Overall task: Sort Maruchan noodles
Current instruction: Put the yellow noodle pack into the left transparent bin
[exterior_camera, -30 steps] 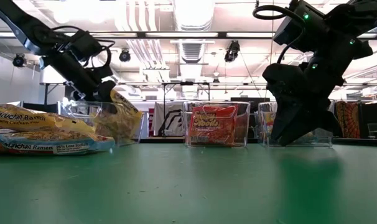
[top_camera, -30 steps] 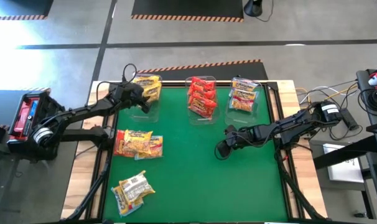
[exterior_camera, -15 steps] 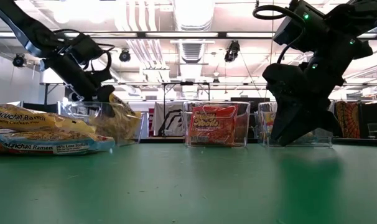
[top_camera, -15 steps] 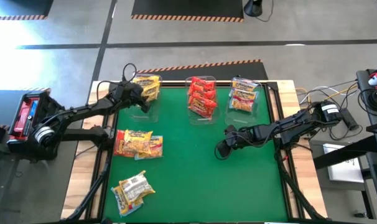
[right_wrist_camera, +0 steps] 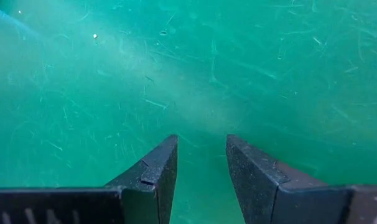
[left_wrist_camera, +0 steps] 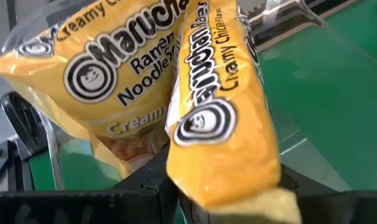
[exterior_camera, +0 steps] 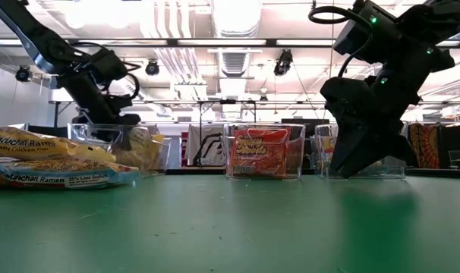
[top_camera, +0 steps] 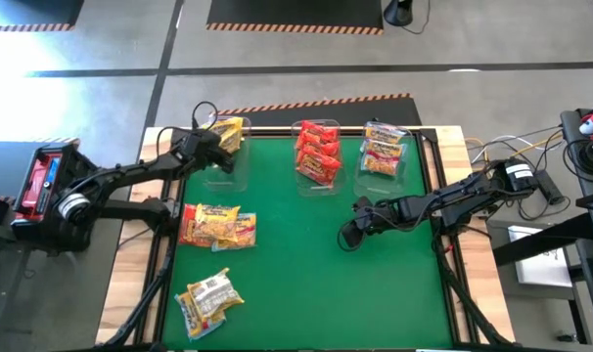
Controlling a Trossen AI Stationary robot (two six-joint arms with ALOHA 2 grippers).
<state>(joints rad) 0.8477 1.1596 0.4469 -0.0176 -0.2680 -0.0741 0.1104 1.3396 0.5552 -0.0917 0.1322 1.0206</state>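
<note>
High view: three clear bins (top_camera: 316, 161) along the surface's far edge hold sorted Maruchan noodles; yellow, red and blue packets lie unsorted on the green surface (top_camera: 296, 284).
Low view: loose pack reads "Maruchan Ramen" (exterior_camera: 55, 179).
Left wrist view: left hand (left_wrist_camera: 176, 199) pinches a yellow "Creamy Chicken" packet (left_wrist_camera: 223, 118) over its bin.
Right wrist view: right hand (right_wrist_camera: 201, 168) narrowly parted, empty, above bare surface.
</note>
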